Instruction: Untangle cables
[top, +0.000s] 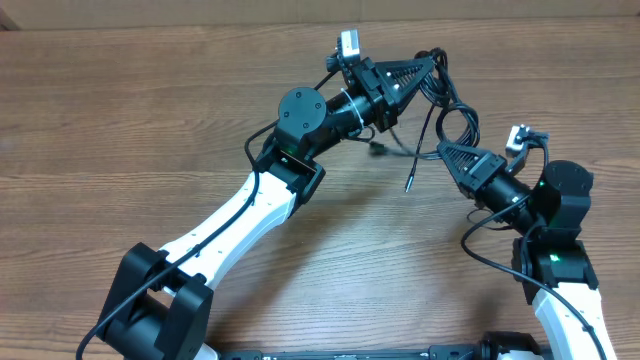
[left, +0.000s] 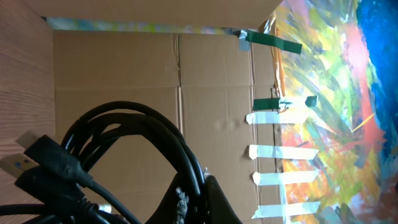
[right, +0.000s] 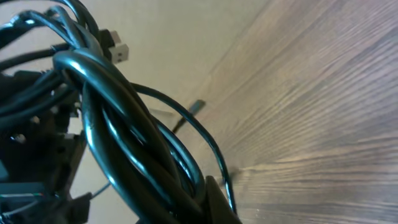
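- Right gripper (top: 443, 150): fingers were pressed together, pinching the cables (top: 458, 118).
- Cables: a light, limp, glossy bundle hung between both grippers above the table (top: 150, 120); probably slippery, best taken near the dangling plug tip (top: 407, 186).
- Left gripper (top: 432, 62): likewise clamped on the bundle's far loop.

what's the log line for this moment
left gripper: shut on cables | right gripper: shut on cables | cables: bunched between grippers, one end loose

Glossy black cables (right: 130, 121), brown wood-grain table (top: 130, 110), tan cardboard wall (left: 143, 74) with green tape (left: 273, 42) and white tape strips (left: 280, 151), multicoloured painted sheet (left: 348, 93) at right.
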